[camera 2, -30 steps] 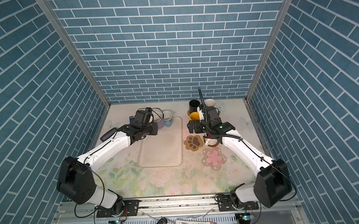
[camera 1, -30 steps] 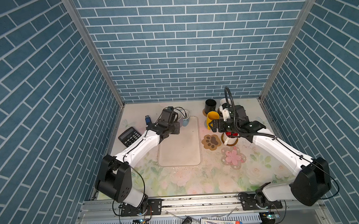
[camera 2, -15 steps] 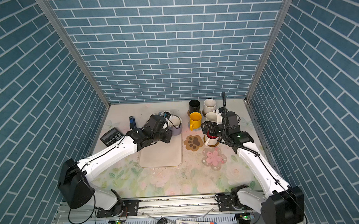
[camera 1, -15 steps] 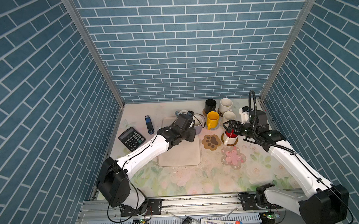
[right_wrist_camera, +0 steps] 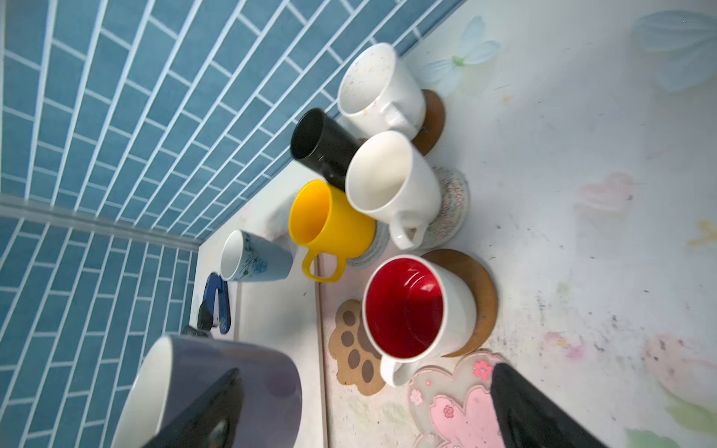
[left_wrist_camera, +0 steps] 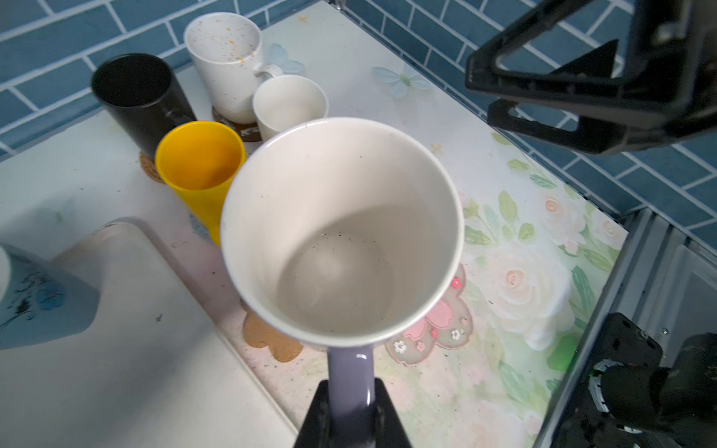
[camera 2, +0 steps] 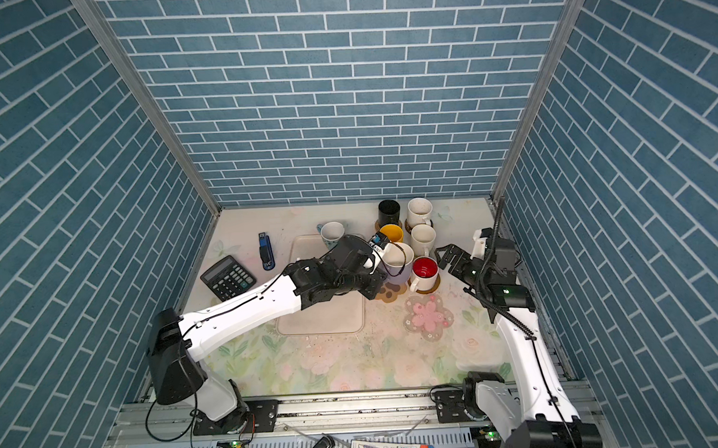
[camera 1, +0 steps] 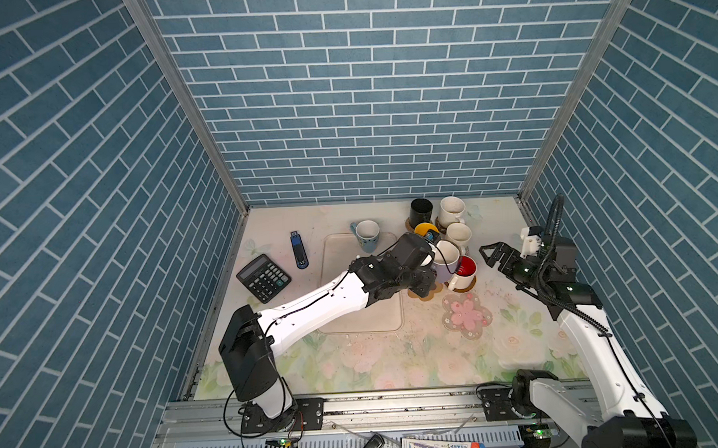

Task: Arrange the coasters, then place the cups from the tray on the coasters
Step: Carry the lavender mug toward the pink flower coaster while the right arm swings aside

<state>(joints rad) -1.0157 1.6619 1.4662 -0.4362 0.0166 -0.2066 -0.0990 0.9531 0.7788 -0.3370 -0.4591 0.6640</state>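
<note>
Step in hand, as I judge, is the placing of a cup: the lavender-grey mug (left_wrist_camera: 341, 232) hangs upright in the air, about over the brown paw-shaped coaster (right_wrist_camera: 355, 349) and close beside the red-inside white mug (camera 1: 464, 270), which stands on a brown disc coaster (right_wrist_camera: 481, 294). The left gripper (left_wrist_camera: 351, 391) is almost closed on the handle of this mug. The next move calls for a lowering further to the front, onto the pink flower-shaped coaster, without pushing the red-inside white mug or the yellow mug (left_wrist_camera: 198, 166) near it, and then a release. The pink flower-shaped coaster (camera 1: 466, 316) is free, and the light blue mug (camera 1: 367, 234) waits at the far edge of the beige tray (camera 1: 365, 320). The left arm (camera 1: 319, 306) lies stretched across the tray, with the wrist slanting down. The right gripper (camera 1: 494, 258) hovers right of the mugs, jaws wide apart, holding nothing
</note>
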